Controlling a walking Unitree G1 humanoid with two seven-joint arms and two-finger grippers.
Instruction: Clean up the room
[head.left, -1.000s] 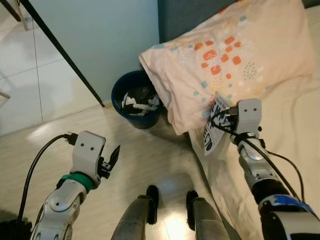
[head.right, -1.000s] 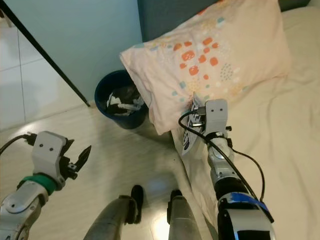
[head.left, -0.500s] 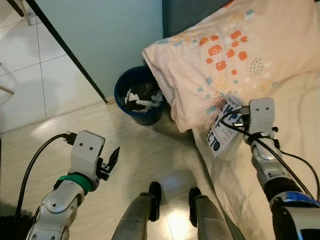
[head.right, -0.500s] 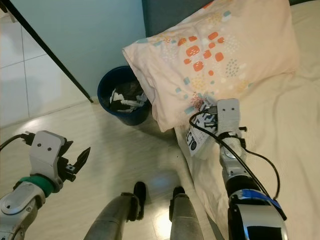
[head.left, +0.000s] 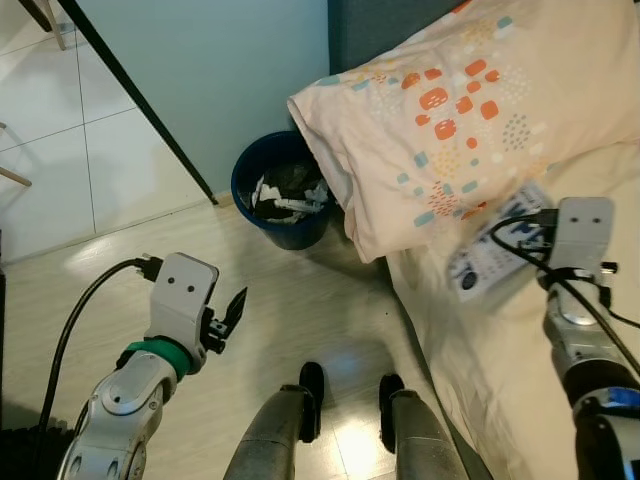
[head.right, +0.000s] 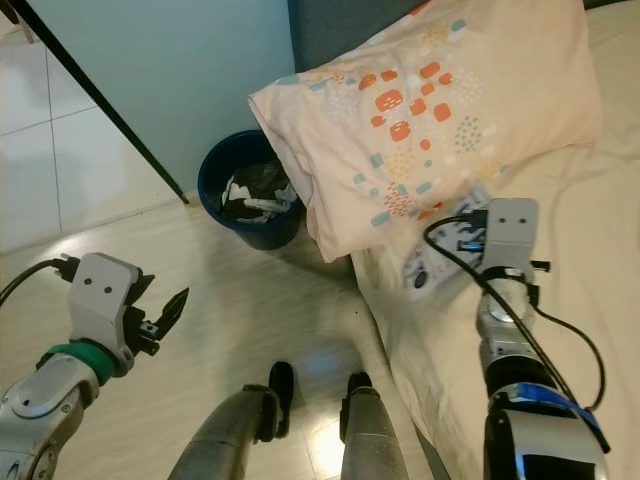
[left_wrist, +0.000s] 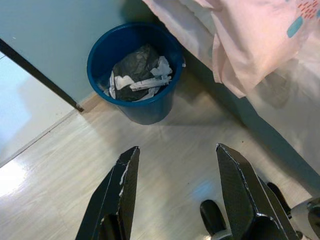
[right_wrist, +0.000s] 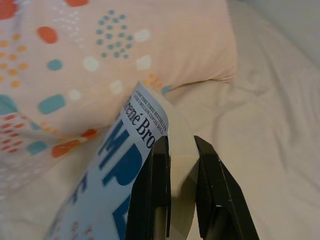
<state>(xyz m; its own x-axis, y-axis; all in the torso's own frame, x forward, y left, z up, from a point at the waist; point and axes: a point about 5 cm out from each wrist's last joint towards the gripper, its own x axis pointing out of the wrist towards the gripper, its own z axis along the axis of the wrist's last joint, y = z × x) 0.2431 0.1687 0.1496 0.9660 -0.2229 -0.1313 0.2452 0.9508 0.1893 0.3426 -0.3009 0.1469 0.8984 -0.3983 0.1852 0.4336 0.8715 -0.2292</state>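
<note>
My right gripper (right_wrist: 180, 165) is shut on a white book with blue lettering (head.left: 492, 255), held over the cream bed sheet (head.left: 600, 180) just below the patterned pillow (head.left: 450, 110). The book's cover (right_wrist: 120, 170) runs along the black fingers (right_wrist: 155, 200) in the right wrist view. My left gripper (left_wrist: 175, 165) is open and empty, well above the wooden floor (left_wrist: 165, 160). A blue waste bin (head.left: 282, 195) holding crumpled paper and a dark bag stands against the wall, ahead of the left gripper.
The pillow's corner is beside the bin's rim (head.right: 290, 185). A black diagonal pole (head.left: 140, 110) crosses the pale wall at the upper left. My own legs and feet (head.left: 345, 400) stand on the floor beside the bed edge. White floor tiles (head.left: 60, 180) lie to the left.
My right gripper has carried the book to the right, away from the bed's edge and further over the sheet. The left arm has hardly moved.
</note>
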